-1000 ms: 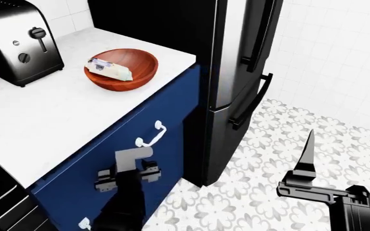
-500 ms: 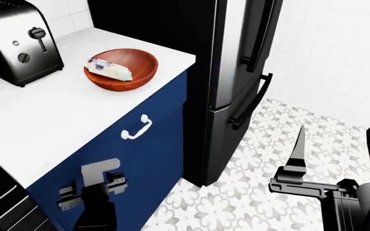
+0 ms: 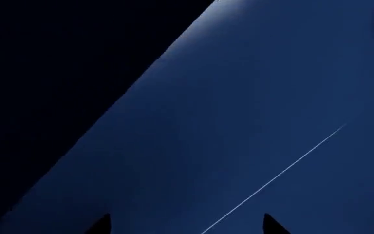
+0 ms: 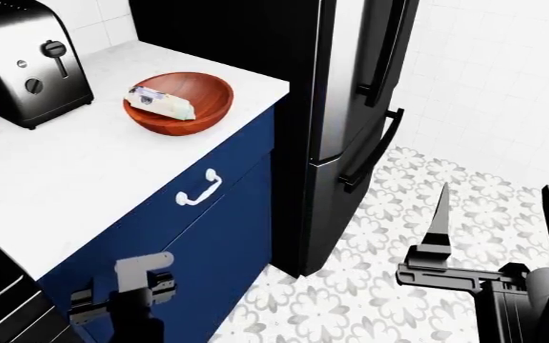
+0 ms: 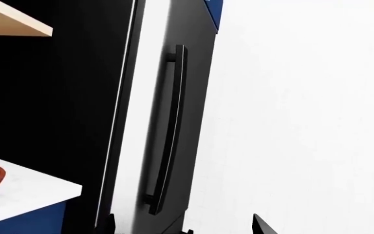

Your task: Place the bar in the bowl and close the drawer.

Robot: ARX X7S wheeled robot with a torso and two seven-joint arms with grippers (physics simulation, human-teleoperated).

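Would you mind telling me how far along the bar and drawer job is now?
Both steps look done: the bar lies in the bowl, and the drawer front sits flush. The left claw faces it; the right claw hangs open, empty. Nothing obvious remains.

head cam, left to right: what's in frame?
toaster → left tool → bowl holding the bar → drawer handle → fridge → right tool
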